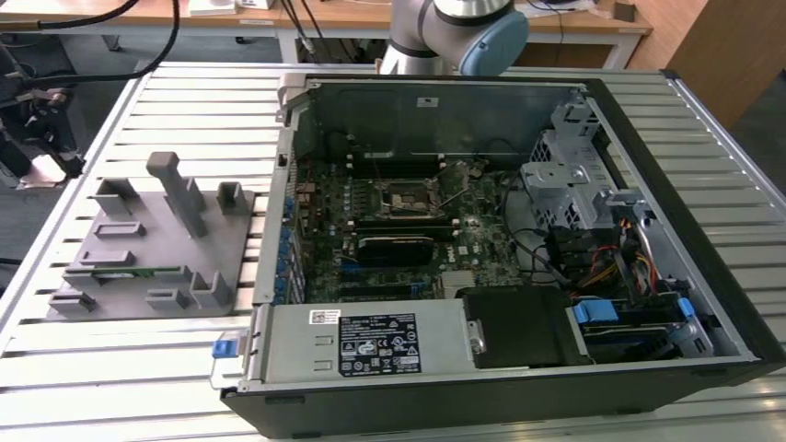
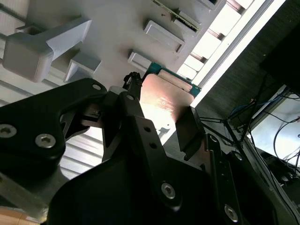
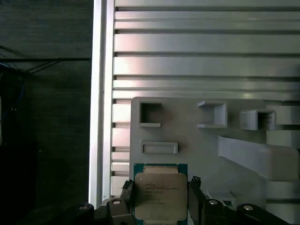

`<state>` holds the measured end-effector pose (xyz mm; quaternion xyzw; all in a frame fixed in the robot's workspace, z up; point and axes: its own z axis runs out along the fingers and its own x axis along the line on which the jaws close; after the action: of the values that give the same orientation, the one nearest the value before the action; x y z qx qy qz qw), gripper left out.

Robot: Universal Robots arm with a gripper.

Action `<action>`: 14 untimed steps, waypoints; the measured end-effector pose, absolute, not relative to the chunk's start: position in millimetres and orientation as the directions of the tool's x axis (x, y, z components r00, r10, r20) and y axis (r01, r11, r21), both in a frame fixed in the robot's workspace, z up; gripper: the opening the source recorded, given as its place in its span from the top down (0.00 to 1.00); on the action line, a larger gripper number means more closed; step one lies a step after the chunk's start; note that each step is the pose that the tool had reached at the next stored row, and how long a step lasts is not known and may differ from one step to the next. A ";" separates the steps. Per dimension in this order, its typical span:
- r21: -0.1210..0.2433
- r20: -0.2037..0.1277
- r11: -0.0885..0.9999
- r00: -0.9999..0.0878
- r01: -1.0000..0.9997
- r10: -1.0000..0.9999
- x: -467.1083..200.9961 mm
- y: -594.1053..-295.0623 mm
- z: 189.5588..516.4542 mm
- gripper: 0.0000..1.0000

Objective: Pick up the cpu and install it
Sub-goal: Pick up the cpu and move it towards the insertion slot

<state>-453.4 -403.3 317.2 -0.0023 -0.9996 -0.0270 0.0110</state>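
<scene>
Between the gripper's (image 3: pixel 161 186) jaws the cpu (image 3: pixel 160 196) sits clamped, over the tray (image 3: pixel 187 129).

Gripper (image 3: pixel 161 188) tight on the cpu (image 3: pixel 160 200)

**Covered, Cropped and Too Small to Tell**

In the first wrist view the thin square cpu (image 3: pixel 161 190), silvery-grey metal on top with a green rim, shows in front of the pale grey moulded plastic tray (image 3: pixel 197 150). One edge of the cpu runs out of the picture. Two of its sides are covered by the fingers (image 3: pixel 125 194) of the black metal gripper (image 3: pixel 161 187), and its print is too small to tell. The tray too is cropped by the picture's edge. In the second wrist view the gripper's body hides much of the cpu and part of the tray. In the exterior view the silver-and-blue robot arm (image 1: pixel 430 37) beyond the tray is cut off at the top edge. A thin green strip (image 1: pixel 145 270) in a tray slot is too small to identify.
</scene>
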 end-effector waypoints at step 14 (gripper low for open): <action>0.054 0.021 0.999 -1.000 0.005 0.004 -453.8 -403.3 338.0 0.46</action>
<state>-453.8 -403.3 338.0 -0.0023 -0.9996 -0.0271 0.0105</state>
